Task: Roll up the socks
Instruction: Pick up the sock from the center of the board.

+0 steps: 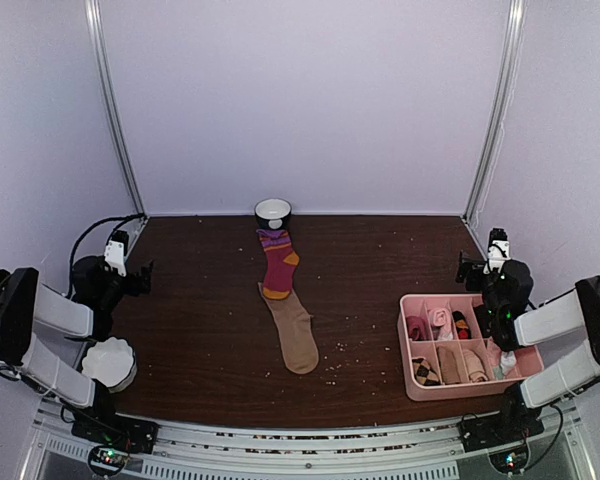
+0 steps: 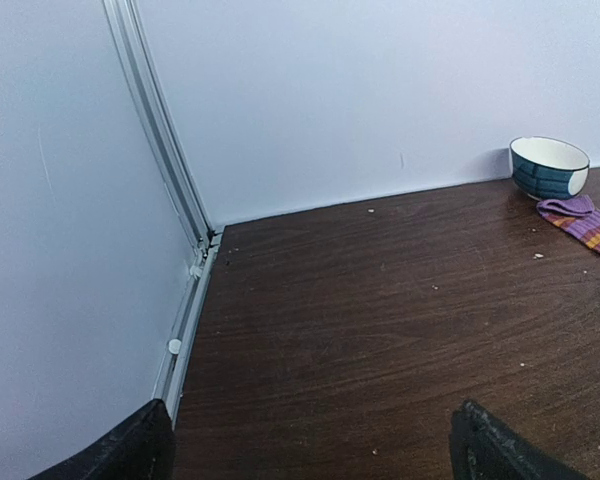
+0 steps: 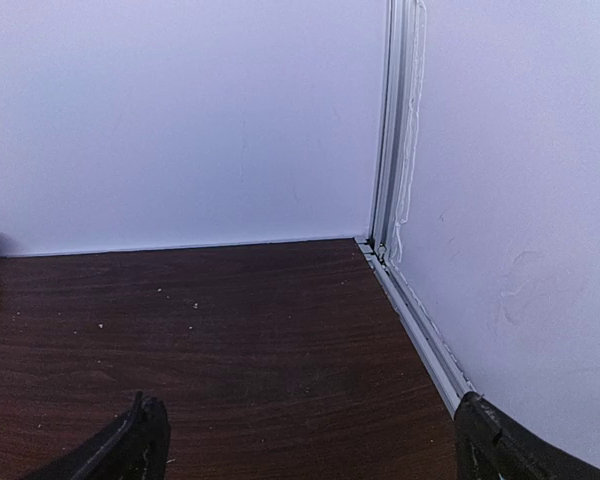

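Observation:
Two socks lie end to end in the middle of the table. The dark red sock [image 1: 277, 259], with purple-striped cuff and orange heel and toe, lies farther back; its cuff [image 2: 585, 221] shows at the right of the left wrist view. The tan sock [image 1: 294, 333] lies nearer, its top touching the red sock's toe. My left gripper [image 1: 130, 268] hovers open at the far left, well away from both. Over at the right side, my right gripper [image 1: 483, 268] is open too, holding nothing. Each wrist view shows its fingertips [image 2: 500, 450] [image 3: 120, 450] wide apart over bare wood.
A small bowl [image 1: 273, 211] stands at the back wall just behind the red sock's cuff. A pink divided tray [image 1: 410, 360] with small rolled socks sits front right. A white fluted dish [image 1: 109, 361] lies front left. Crumbs speckle the dark wooden table.

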`<state>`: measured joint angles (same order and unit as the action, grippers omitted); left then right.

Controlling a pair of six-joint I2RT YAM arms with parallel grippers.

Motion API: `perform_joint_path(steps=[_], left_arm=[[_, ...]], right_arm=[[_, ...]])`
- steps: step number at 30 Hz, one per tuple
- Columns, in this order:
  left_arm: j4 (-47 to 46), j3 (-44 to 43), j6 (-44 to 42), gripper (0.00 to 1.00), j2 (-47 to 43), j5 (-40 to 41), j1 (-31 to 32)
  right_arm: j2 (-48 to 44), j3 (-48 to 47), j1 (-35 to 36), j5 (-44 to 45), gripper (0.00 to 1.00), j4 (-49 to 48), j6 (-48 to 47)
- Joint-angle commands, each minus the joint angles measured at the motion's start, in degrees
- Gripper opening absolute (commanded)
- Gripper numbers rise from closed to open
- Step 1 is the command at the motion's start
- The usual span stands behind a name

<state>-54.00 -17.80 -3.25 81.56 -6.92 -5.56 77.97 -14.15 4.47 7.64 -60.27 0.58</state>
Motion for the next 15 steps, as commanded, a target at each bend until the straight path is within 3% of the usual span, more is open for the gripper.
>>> perform_joint_path(steps=[1,2,6,8,10,11,13,15], left_arm=[[-4.45,-1.01,0.70,0.98,0.10,0.47,0.23],[-4.45,-1.01,0.71,0.98,0.15,0.44,0.25],[-5.02,-0.83,0.83,0.98,-0.06,-0.01,0.11],[0.65,-1.73,0.66,0.98,-4.59,-3.52,-0.74],[17.28,-7.38,-1.37,0.98,-11.13,-3.89,-0.83],[30.15,-12.87,-2.99,0.98,-13.14,-3.45,-0.92],[58.82,-28.00,-6.97,0.98,-12.65,-3.21,-0.90],[80.11,-40.97,-12.02,0.98,-8.40,-3.64,-0.90]], right_arm=[[-0.46,-0.44,-0.29,0.79,1.00,-1.76,0.32],[-2.52,-0.64,-0.19,2.63,1.00,0.14,0.86],[-13.64,-9.39,-0.15,13.25,1.00,25.59,5.97],[-16.85,-12.83,-0.16,10.24,1.00,33.56,4.98],[-20.38,-16.14,-0.16,7.06,1.00,42.96,10.48],[-21.80,-17.66,-0.16,6.30,1.00,46.64,15.06],[-24.15,-21.11,-0.12,8.34,1.00,53.74,25.12],[-25.18,-22.10,-0.25,3.83,1.00,56.79,30.10]])
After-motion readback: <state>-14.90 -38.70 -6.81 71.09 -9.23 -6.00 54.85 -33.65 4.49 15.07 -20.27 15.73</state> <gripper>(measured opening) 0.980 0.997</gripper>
